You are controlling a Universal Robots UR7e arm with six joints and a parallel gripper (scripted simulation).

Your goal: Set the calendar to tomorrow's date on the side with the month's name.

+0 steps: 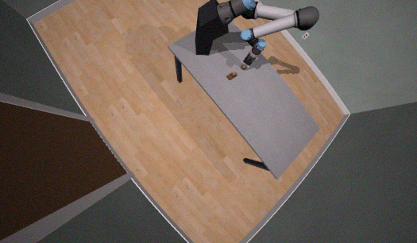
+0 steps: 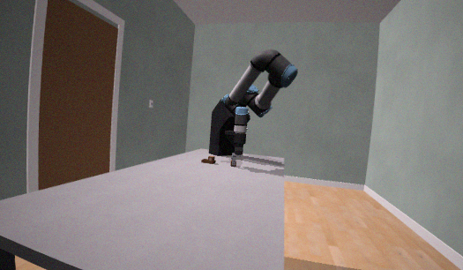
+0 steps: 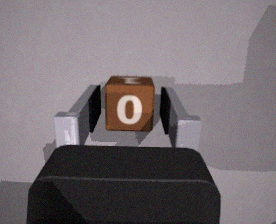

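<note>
Gripper (image 3: 129,124): mine, spread close to its widest, gripping nothing. One finger (image 3: 74,123) stands to each side of a brown date cube (image 3: 129,103), with a sliver of gap showing on both flanks, so I judge no contact yet.

Cube: wooden, face toward my wrist camera marked with a white 0, upright as I see it. It stands on the grey table (image 3: 49,36), out of the tray, squarely between my fingers and a little ahead of my palm. That is the relation the next move turns on: the cube is centred on my closing line, its flat side faces parallel to my pads, so closing should take it squarely, in my estimate.

Tray (image 1: 231,75): small, brown, on the table a short way from the cube (image 1: 243,67) in the top view, well apart from my fingers. Its contents, the second cube and the month's name are too small to read.

Arm: bent down steeply from its dark pedestal (image 2: 217,132) at the table's far end.
</note>
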